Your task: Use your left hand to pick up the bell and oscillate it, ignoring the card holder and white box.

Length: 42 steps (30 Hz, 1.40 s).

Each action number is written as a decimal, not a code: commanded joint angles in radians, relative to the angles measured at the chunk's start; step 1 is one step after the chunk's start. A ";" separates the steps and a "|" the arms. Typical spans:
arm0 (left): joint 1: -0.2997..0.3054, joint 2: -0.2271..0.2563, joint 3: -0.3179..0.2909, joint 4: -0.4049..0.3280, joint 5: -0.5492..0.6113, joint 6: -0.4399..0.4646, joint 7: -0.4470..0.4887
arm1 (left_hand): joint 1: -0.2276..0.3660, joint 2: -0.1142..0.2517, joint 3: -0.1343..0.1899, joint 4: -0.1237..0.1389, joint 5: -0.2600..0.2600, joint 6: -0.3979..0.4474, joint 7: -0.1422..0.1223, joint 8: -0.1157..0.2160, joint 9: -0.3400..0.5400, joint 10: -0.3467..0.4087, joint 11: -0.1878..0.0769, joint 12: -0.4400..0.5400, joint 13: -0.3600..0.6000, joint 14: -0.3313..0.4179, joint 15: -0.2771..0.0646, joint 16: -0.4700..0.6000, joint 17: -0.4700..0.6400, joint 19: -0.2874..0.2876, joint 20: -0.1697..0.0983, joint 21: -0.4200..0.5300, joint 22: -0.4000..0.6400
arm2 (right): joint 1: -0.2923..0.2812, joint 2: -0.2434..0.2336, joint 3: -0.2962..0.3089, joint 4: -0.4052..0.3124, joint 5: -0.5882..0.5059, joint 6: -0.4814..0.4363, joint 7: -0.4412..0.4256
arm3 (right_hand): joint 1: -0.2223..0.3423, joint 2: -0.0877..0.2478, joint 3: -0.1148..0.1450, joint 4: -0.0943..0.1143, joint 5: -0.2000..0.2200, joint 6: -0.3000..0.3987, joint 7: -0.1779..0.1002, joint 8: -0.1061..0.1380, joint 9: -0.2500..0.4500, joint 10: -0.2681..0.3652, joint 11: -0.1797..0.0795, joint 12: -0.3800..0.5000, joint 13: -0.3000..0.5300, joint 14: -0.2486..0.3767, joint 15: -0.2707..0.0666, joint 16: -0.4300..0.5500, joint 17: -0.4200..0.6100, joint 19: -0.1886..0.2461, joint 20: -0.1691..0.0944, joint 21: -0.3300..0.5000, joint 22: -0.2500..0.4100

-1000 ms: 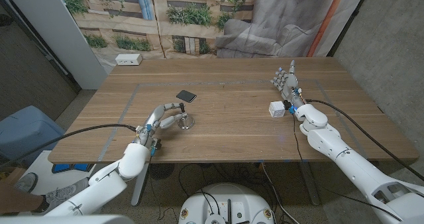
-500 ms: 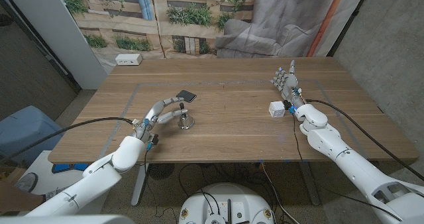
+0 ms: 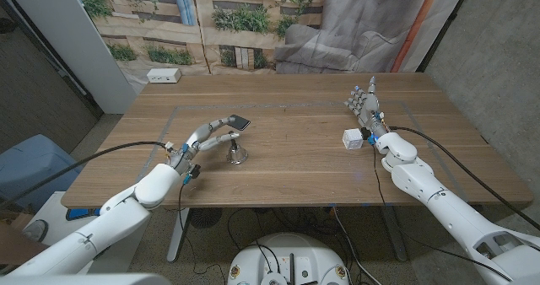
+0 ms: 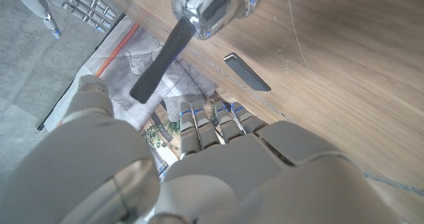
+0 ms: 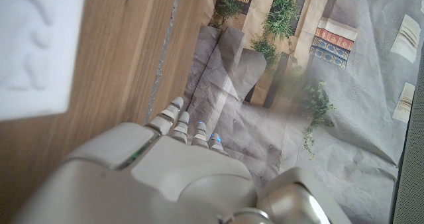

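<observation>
On the left, we see our left hand point(image 3: 198, 141) reaching toward the bell point(image 3: 236, 153), which stands on the table point(image 3: 295, 163) in front of the dark card holder point(image 3: 238, 122). Our fingers are spread and hold nothing, but we cannot tell if they touch the black handle. A moment ago this hand was lower and closer to the bell's base. On the right, our right hand point(image 3: 364, 106) is open, fingers up, just behind the white box point(image 3: 353, 138), same as before.
</observation>
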 commanded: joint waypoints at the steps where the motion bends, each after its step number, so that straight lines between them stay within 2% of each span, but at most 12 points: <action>1: -0.077 -0.034 0.018 0.089 -0.102 -0.071 -0.111 | -0.031 0.010 -0.008 0.011 0.008 -0.022 0.010 0.004 0.001 -0.031 0.011 0.001 0.000 -0.020 -0.023 -0.004 0.002 -0.009 0.000 0.002 0.003 | -0.002 -0.001 0.001 -0.001 0.001 0.000 0.000 | 0.003 0.097 -0.005 -0.001 0.005 -0.006 0.001 0.006 0.003 -0.010 0.001 0.004 0.005 -0.007 0.005 0.003 0.003 0.006 0.000 0.007 0.003; 7: -0.102 -0.061 0.022 0.125 -0.136 -0.086 -0.126 | -0.063 0.025 -0.011 0.019 0.011 -0.082 0.009 -0.001 0.000 -0.082 0.024 0.000 0.000 -0.053 -0.020 -0.005 0.002 -0.024 -0.005 0.004 0.003 | 0.000 -0.001 0.001 0.000 0.001 0.000 0.001 | 0.003 0.097 -0.005 -0.001 0.005 -0.007 0.001 0.006 0.003 -0.009 0.000 0.005 0.005 -0.008 0.007 0.003 0.003 0.006 0.001 0.007 0.003; 16: -0.089 -0.090 0.010 0.133 -0.190 -0.086 -0.108 | -0.094 0.041 -0.014 0.026 0.013 -0.141 0.016 -0.001 -0.001 -0.140 0.035 0.000 -0.001 -0.093 -0.007 -0.006 0.002 -0.044 -0.014 0.002 0.003 | 0.000 0.000 0.000 0.000 0.000 0.000 0.000 | 0.003 0.097 -0.005 -0.001 0.005 -0.007 0.001 0.005 0.003 -0.008 -0.001 0.005 0.005 -0.007 0.006 0.003 0.003 0.006 0.000 0.007 0.003; 26: -0.074 -0.128 -0.016 0.144 -0.241 -0.060 -0.054 | -0.122 0.075 -0.008 0.043 0.016 -0.151 0.022 0.004 -0.001 -0.155 0.040 0.005 -0.001 -0.107 0.000 -0.003 0.005 -0.053 -0.014 0.003 0.004 | 0.001 0.001 0.000 0.002 0.000 0.000 0.000 | 0.003 0.097 -0.005 -0.001 0.005 -0.007 0.002 0.006 0.003 -0.008 0.001 0.005 0.005 -0.008 0.005 0.003 0.003 0.007 0.000 0.007 0.003; 35: -0.102 -0.192 -0.006 0.173 -0.257 -0.053 -0.014 | -0.138 0.099 -0.003 0.053 0.018 -0.140 0.026 0.012 -0.001 -0.153 0.040 0.010 -0.001 -0.107 0.003 0.001 0.005 -0.053 -0.013 0.006 0.004 | 0.001 0.001 0.000 0.002 0.000 0.001 0.001 | 0.003 0.097 -0.005 -0.001 0.005 -0.006 0.001 0.006 0.003 -0.009 0.000 0.005 0.005 -0.007 0.005 0.003 0.003 0.007 0.000 0.007 0.003; 42: -0.106 -0.255 0.004 0.138 -0.278 0.020 0.071 | -0.151 0.118 0.003 0.054 0.019 -0.107 0.020 0.024 -0.002 -0.124 0.034 0.023 -0.002 -0.080 -0.007 0.010 0.003 -0.033 -0.012 0.014 0.003 | 0.000 0.000 0.000 0.000 0.000 0.000 0.000 | 0.003 0.097 -0.005 -0.001 0.005 -0.006 0.000 0.006 0.003 -0.010 0.000 0.004 0.005 -0.007 0.005 0.004 0.003 0.007 0.000 0.007 0.003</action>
